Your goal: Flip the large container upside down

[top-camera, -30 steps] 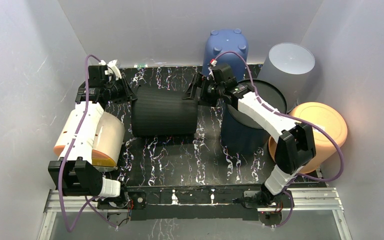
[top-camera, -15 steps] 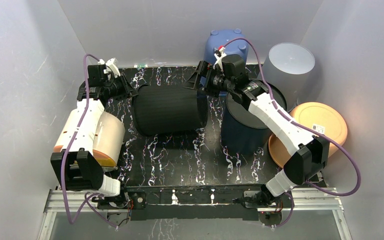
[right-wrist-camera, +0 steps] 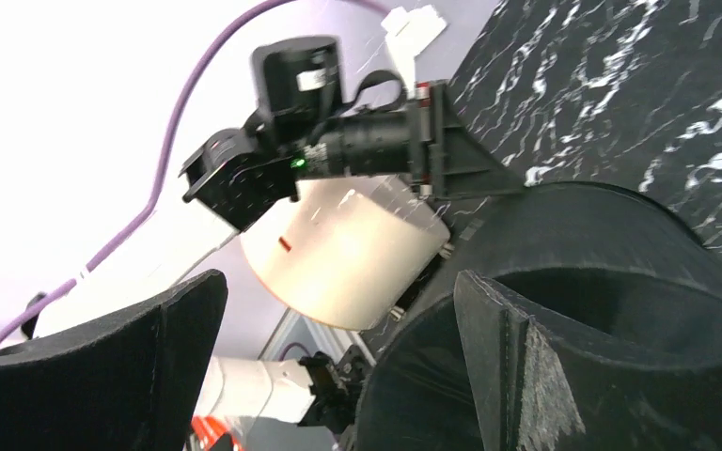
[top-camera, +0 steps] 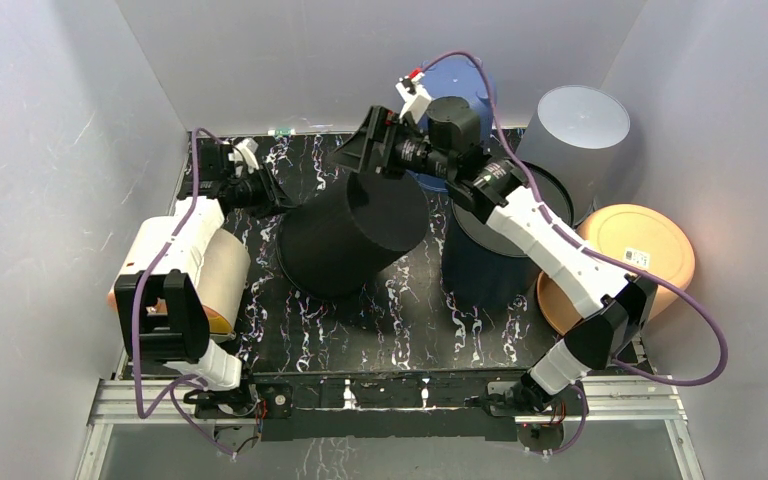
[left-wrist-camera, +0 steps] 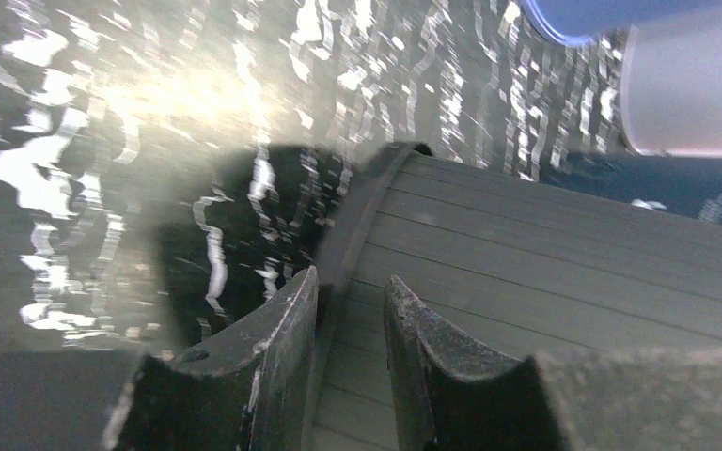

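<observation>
Left end effector (left-wrist-camera: 353, 282) straddles the rim of the large black container (top-camera: 350, 235): one finger (left-wrist-camera: 273, 366) is inside the mouth and the other is over the ribbed outer wall, with a narrow gap between them. Can't tell if it is pinching the rim or sitting loose around it. The lower part of both fingers is cut off at the bottom of the left wrist view.

Right end effector (top-camera: 355, 148) is spread wide at the far edge of the container's flat base. In the right wrist view one finger (right-wrist-camera: 545, 376) overlaps the black body, contact unclear. The other finger (right-wrist-camera: 103, 366) hangs in air. Nothing is clamped between them.

Container is middle-left on the desk (top-camera: 380, 320), tilted, base up and toward the far right, mouth down toward the near left. The near-left rim is low by the desk, touching or not can't be told. The inside is hidden from the top. The left wrist view gives only a dark, blurred slice of the mouth.

- Blue bin (top-camera: 475, 85): far side, mostly hidden behind the right arm.
- Pale grey bin (top-camera: 580, 120): far right.
- Dark navy bin (top-camera: 485, 270): just right of the container, right arm crossing its top.
- Orange bowl (top-camera: 650, 260): right edge, partly covered by the arm.
- Cream-orange container (top-camera: 222, 275): left, partly under the left arm.
</observation>
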